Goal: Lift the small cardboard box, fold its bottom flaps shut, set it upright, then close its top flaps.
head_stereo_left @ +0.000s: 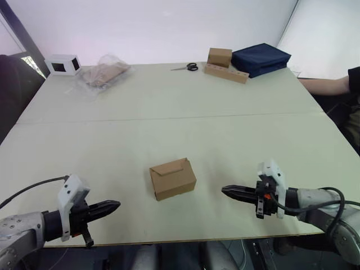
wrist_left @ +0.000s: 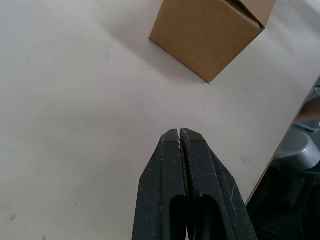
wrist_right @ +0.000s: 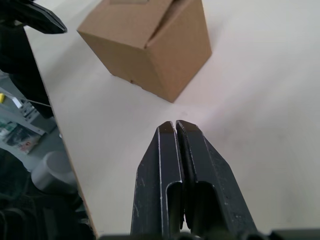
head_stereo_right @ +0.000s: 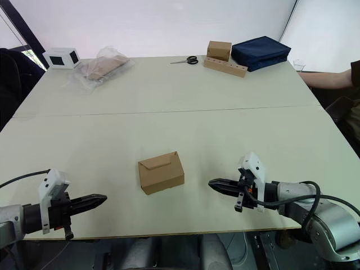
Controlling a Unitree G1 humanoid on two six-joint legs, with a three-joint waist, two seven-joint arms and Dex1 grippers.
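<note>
Small cardboard box (head_stereo_left: 172,178) is sitting on the desk (head_stereo_left: 169,112) between the two grippers, its long axis running roughly 9-to-3 o'clock. Left gripper (head_stereo_left: 114,206) is pointing toward 3 o'clock and right gripper (head_stereo_left: 226,190) toward 9 o'clock, both clenched and grasping nothing. Neither is touching it; the right looks slightly nearer.

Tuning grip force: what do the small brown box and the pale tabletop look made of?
The small brown oblong cardboard box: plain matte corrugated-style cardboard, judging by its crisp folded edges and unprinted brown faces. The pale tabletop: smooth, matte cream board, likely laminate or painted wood, with a seam across it; the core can't be told. Both the left gripper and right gripper are shut, clear of the box.
</note>
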